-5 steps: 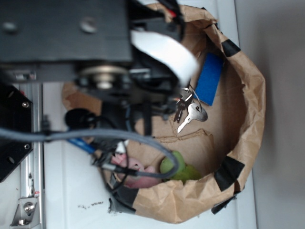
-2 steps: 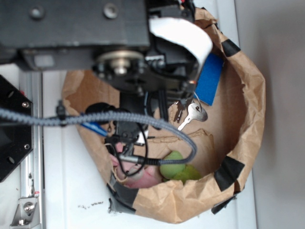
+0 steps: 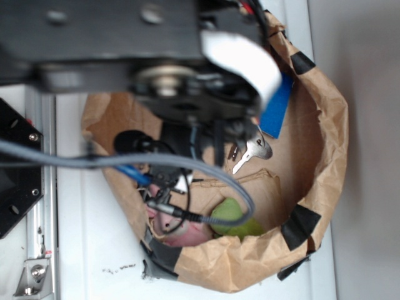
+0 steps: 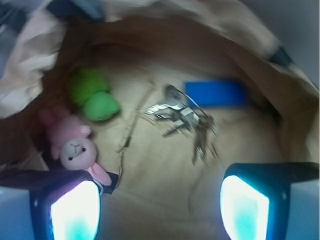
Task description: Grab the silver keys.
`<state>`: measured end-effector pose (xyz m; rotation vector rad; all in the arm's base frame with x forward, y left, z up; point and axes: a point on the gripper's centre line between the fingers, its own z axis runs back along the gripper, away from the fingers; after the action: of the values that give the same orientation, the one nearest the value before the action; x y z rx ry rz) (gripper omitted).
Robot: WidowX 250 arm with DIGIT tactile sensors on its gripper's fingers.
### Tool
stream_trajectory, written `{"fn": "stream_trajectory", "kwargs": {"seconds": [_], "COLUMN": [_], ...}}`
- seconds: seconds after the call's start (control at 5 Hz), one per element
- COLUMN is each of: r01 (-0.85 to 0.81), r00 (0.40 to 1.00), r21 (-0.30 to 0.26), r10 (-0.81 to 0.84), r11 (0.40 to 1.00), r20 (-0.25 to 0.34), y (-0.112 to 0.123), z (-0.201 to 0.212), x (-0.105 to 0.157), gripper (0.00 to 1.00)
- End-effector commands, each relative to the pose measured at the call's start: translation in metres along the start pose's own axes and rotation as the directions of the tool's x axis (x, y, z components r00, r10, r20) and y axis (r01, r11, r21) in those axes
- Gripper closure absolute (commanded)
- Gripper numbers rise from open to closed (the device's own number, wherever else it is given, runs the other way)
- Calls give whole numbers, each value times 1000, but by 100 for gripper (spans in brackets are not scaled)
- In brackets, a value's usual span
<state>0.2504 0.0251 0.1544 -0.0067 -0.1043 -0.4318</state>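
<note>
While the gripper [image 4: 159,207] hovers with its 2 fingers [image 4: 245,210] spread apart above the silver keys [image 4: 182,116], the approach is underway; next comes descending centred over them.

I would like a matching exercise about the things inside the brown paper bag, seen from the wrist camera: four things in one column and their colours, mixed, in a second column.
Things:
1. keys
2. rectangular block
3. toy rabbit
4. soft lump beside the rabbit

Colours:
A. pink
B. green
C. silver
D. blue

Pairs: 1-C, 2-D, 3-A, 4-B
</note>
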Motion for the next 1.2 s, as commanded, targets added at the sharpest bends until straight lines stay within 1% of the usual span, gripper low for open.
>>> {"fn": "stream_trajectory", "kwargs": {"seconds": [0.0, 0.2, 0.4, 0.6, 1.0], "r01": [290, 336, 331, 340, 350], "r00": [954, 939, 943, 940, 934], "r21": [-63, -59, -72, -55, -31], "r10": [-283, -330, -327, -337, -347], "r11": [955, 940, 941, 939, 936], "r20": [102, 94, 63, 55, 84], "y": [13, 23, 34, 39, 49], "z": [-8, -28, -47, -52, -46], "x": [22, 24, 25, 26, 26], "gripper": [0, 0, 0, 0, 0]}}
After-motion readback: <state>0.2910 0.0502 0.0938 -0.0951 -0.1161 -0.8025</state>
